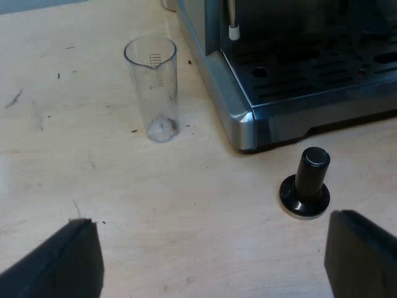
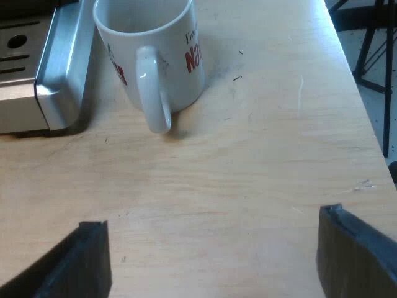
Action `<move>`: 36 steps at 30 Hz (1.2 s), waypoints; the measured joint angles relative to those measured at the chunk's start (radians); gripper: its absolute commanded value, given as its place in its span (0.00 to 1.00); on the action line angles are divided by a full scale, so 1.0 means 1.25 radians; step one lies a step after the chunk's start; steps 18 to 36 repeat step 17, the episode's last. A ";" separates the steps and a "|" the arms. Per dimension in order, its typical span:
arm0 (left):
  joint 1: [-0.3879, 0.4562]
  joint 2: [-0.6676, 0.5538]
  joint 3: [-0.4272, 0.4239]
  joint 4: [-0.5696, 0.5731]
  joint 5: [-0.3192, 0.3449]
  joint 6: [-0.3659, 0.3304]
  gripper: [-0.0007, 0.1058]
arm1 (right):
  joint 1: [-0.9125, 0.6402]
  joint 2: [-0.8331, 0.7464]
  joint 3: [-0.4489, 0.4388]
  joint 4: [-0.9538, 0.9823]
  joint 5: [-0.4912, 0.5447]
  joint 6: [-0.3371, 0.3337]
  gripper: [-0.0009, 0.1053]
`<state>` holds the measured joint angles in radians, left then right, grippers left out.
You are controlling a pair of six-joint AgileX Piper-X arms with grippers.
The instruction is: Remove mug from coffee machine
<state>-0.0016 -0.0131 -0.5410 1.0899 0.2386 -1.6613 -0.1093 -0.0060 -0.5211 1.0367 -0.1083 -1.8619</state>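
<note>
On the wooden table (image 2: 260,161), just beside the corner of the espresso machine (image 2: 56,68), stands the mug (image 2: 149,53). It is white with red lettering on its side and upright, and its handle is turned toward the right gripper (image 2: 211,223). It stands on the bare wood, not on the machine's tray, and its wall comes close to the brushed metal edge of the base; I cannot tell whether the two touch. The right gripper hangs over the open table near the mug, on the handle's side. Its two black fingers are spread wide, with nothing between them and nothing touching them.

From the other arm, the machine's front shows its dark slotted drip tray (image 1: 310,68) and rounded metal corner. The pale tip of a steam wand (image 1: 234,31) hangs over the tray's edge. A tamper (image 1: 307,183) with a black knob stands upright on its flat base on the table, just beside that corner and apart from it. A clear measuring glass (image 1: 155,87) stands upright on the wood near the machine's side, well apart from the tamper. It has printed marks on its wall and a faint dark smudge at its bottom. The left gripper (image 1: 211,220) hangs over the table near the tamper with its fingers also spread wide, holding nothing.
</note>
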 measured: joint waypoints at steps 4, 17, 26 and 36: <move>0.000 0.000 0.000 0.000 0.000 0.000 0.75 | 0.000 0.000 0.000 0.000 0.000 0.000 0.67; -0.059 0.000 0.000 0.000 0.000 0.000 0.75 | 0.000 0.000 0.000 0.000 0.000 0.000 0.67; -0.059 0.000 0.000 0.000 0.000 0.000 0.75 | 0.000 0.000 0.000 0.000 0.000 0.000 0.67; -0.059 0.000 0.000 0.000 0.000 0.000 0.75 | 0.000 0.000 0.000 0.000 0.000 0.000 0.67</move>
